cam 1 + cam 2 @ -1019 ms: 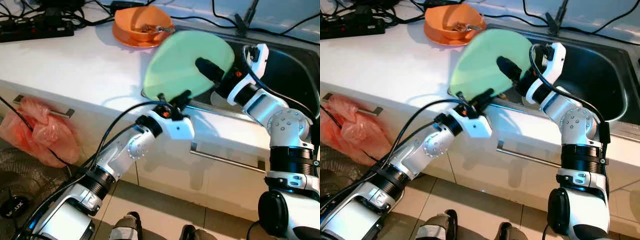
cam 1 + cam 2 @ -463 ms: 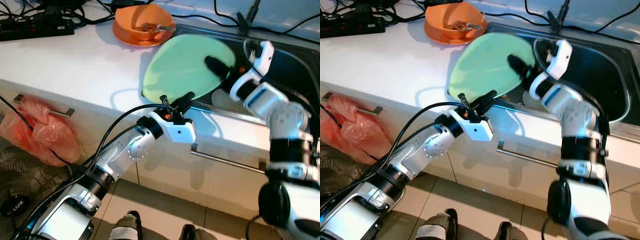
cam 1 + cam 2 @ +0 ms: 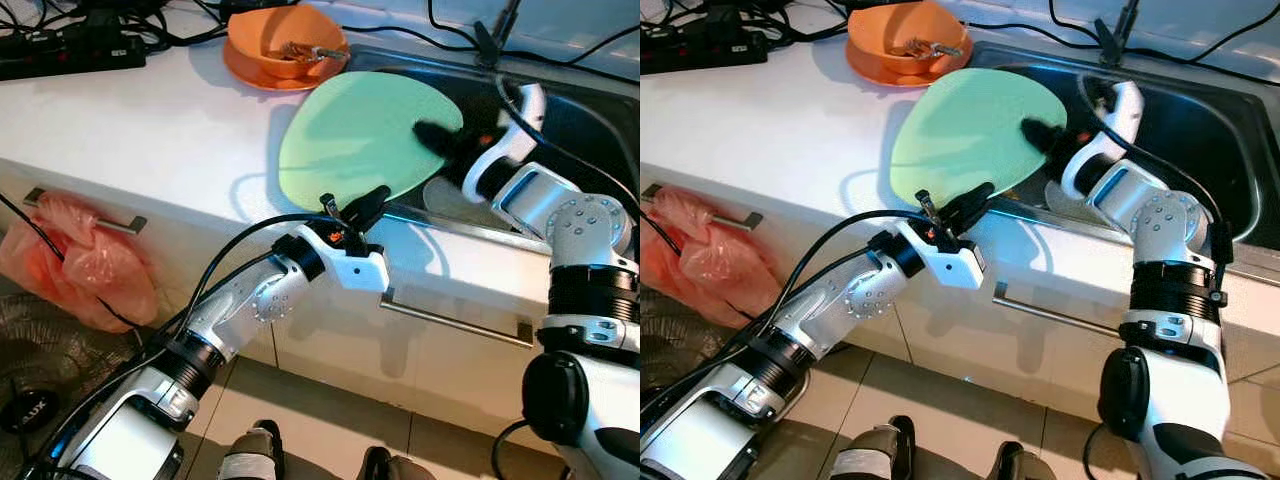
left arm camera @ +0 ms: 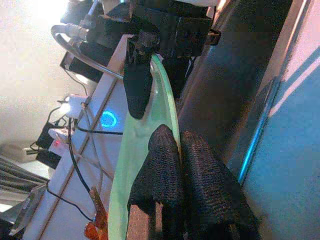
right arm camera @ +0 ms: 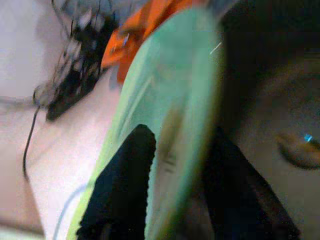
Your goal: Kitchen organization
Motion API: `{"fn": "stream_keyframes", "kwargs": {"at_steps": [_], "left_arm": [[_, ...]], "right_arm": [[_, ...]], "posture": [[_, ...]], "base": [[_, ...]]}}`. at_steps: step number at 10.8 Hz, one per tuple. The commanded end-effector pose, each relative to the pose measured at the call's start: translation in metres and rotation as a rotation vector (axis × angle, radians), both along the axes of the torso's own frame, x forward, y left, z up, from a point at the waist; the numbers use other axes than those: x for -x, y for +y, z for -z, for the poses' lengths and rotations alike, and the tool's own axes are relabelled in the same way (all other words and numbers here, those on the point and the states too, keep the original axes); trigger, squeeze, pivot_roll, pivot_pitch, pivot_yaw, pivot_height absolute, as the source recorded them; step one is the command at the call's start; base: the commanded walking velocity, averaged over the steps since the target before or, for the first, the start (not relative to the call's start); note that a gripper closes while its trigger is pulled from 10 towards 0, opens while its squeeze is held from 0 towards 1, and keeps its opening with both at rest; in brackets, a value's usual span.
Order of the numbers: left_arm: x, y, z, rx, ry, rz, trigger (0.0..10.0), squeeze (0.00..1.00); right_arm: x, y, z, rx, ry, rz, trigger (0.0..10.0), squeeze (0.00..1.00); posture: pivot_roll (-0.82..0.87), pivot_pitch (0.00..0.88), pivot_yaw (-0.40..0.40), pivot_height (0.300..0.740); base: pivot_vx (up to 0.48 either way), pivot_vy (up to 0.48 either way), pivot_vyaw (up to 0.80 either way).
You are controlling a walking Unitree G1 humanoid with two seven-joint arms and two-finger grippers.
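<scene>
white kitchen counter (image 3: pixel 130 130), steel sink (image 3: pixel 590 125) alongside. green plate (image 3: pixel 350 135) tilted over sink's near rim, pinched at near edge by left gripper (image 3: pixel 352 205), right edge between right gripper's open fingers. orange bowl (image 3: pixel 285 45) behind.

The two eye views look steeply down from the head onto the white counter (image 3: pixel 130 120) and the sink (image 3: pixel 1200 130) at upper right; the right eye sits slightly aside, so everything shifts left. Each wrist camera peers along its own black fingers at very close range — both share the green plate (image 3: pixel 360 135), seen edge-on in the left wrist view.
</scene>
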State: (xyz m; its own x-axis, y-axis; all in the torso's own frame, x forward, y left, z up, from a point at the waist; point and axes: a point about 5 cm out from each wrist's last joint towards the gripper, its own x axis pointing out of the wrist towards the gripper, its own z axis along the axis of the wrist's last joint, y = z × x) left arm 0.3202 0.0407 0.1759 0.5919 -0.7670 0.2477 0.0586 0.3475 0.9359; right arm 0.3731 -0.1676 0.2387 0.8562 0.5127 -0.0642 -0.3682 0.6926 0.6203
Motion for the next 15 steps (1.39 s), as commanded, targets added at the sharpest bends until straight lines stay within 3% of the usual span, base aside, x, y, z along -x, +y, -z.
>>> {"fn": "stream_keyframes", "kwargs": {"at_steps": [1,3,7,8,9,12,15], "left_arm": [[0.002,-0.012,-0.027,0.084,-0.117,0.056,0.0,0.0],[0.004,-0.012,-0.027,0.086,-0.127,0.066,0.0,0.0],[0.004,-0.01,-0.029,0.099,-0.151,0.076,0.0,0.0],[0.004,-0.009,-0.029,0.104,-0.145,0.079,0.8,0.06],[0.004,-0.009,-0.03,0.114,-0.146,0.081,10.0,1.0],[0.011,-0.015,-0.035,0.175,-0.102,0.164,10.0,1.0],[0.021,-0.016,-0.058,0.267,-0.131,0.242,10.0,1.0]], "right_arm": [[0.004,0.002,0.013,0.036,0.07,-0.041,0.0,0.0],[0.01,0.001,0.014,0.038,0.08,-0.092,0.0,0.0],[0.007,0.0,0.01,0.046,0.071,-0.072,0.0,0.0],[0.006,-0.001,0.009,0.042,0.065,-0.058,0.0,0.0],[0.006,-0.001,0.009,0.04,0.064,-0.051,0.0,0.0],[0.001,-0.008,0.009,0.031,0.057,0.063,0.0,0.0],[-0.004,-0.015,0.013,0.025,0.052,0.136,0.0,0.0]], "posture": [[0.12,0.178,-0.03,0.74],[0.12,0.178,-0.031,0.74],[0.12,0.175,-0.034,0.74],[0.12,0.173,-0.034,0.74],[0.12,0.173,-0.034,0.74],[0.12,0.168,-0.033,0.74],[0.13,0.158,-0.033,0.74]], "base": [[0.0,0.0,0.0],[0.0,0.0,0.0],[0.0,0.0,0.0],[0.0,0.0,0.0],[0.0,0.0,0.0],[0.0,0.0,0.0],[0.0,0.0,0.0]]}}
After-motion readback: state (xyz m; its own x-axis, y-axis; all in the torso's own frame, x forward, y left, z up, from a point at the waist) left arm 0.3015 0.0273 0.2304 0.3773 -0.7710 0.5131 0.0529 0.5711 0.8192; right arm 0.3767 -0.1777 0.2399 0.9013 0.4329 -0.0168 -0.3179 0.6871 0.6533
